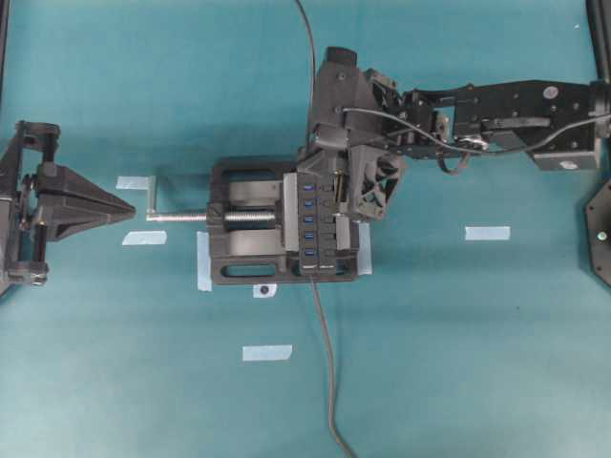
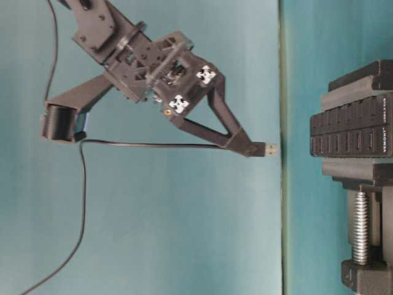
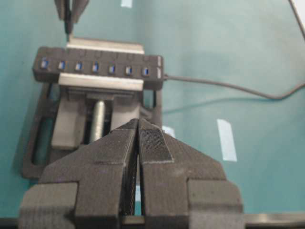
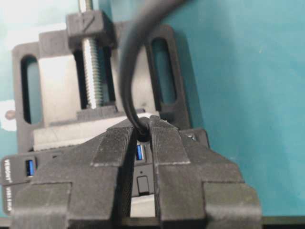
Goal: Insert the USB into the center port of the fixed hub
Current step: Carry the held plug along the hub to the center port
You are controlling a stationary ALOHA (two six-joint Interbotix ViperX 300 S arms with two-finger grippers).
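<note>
My right gripper [image 2: 249,148] is shut on the USB [image 2: 270,149], whose metal tip points at the fixed hub [image 2: 353,132] with a clear gap between them. Seen from overhead, this gripper [image 1: 332,181] hangs over the hub's [image 1: 321,229] far end. In the right wrist view the dark cable [image 4: 129,71] rises from the fingertips, and one blue port [image 4: 139,151] shows between the fingers. From the left wrist camera the hub [image 3: 95,71] shows its row of blue slots with the center port [image 3: 95,68]. My left gripper [image 3: 138,124] is shut on nothing, well short of the vise.
A black vise [image 1: 250,234] with a silver screw [image 1: 181,217] clamps the hub. The hub's own grey cable [image 1: 329,382] runs to the front edge. Pale tape strips [image 1: 487,233] lie on the teal mat. The left gripper [image 1: 124,205] points at the screw handle.
</note>
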